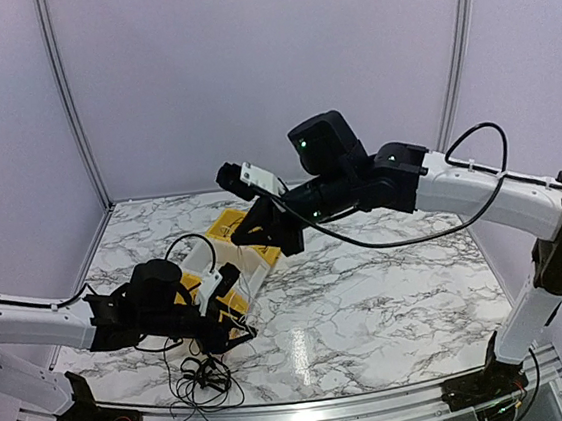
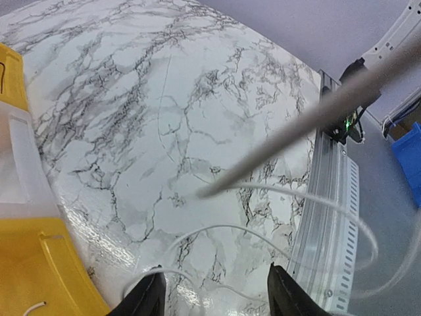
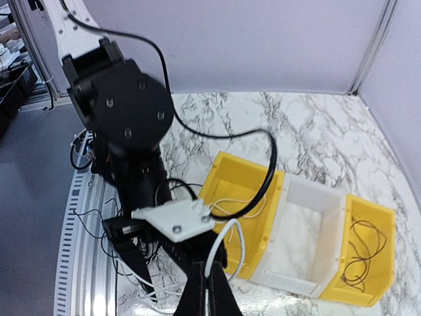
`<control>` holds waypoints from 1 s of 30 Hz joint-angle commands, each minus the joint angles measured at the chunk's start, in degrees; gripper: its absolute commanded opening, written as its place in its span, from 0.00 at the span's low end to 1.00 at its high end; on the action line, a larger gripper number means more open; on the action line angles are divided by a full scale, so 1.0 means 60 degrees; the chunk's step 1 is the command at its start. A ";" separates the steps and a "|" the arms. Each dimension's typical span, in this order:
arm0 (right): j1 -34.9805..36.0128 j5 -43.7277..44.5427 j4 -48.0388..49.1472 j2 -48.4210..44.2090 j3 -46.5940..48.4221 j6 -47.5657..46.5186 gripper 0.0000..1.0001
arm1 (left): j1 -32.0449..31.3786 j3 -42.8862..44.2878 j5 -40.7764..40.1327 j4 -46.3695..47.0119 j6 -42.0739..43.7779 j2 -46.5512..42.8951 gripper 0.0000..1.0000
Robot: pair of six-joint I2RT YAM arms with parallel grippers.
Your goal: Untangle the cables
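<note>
**Q:** Where do the cables [image 1: 204,374] lie, and what does each claw hold?

**A:** The black tangle rests at the near edge of the worktop [image 1: 371,302], toward its left corner. The right claw [image 3: 205,280], raised over the row of bins [image 3: 309,230], is pinched closed on a white cable [image 3: 231,245] that loops out from its tips. The left claw [image 2: 216,291] stands with jaws apart and grips nothing. A white strand [image 2: 217,229] crosses the gap between them; whether it is the same cable cannot be told.

**Q:** How is the separating step best done?

**A:** Probably with the right claw drawing the white cable up and away. The left claw should stay open while the right claw draws the white strand clear of the black loops. That lets the loops slip free rather than cinch tight. A hurried pull would likely drag the whole tangle along.
</note>
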 commanded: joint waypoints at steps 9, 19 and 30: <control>-0.0270 0.0692 -0.0841 -0.0227 0.4044 -0.0200 0.00 | -0.0878 -0.1422 -0.0498 0.1385 -0.1065 0.1222 0.47; -0.0959 0.0507 -0.0417 -0.0193 0.4734 -0.0089 0.00 | -0.0991 -0.1479 -0.1139 0.1406 -0.1656 0.0767 0.46; -0.1668 -0.0055 0.0982 -0.0898 0.1592 0.0150 0.00 | -0.0991 -0.0401 -0.3274 -0.0704 -0.2469 -0.2647 0.68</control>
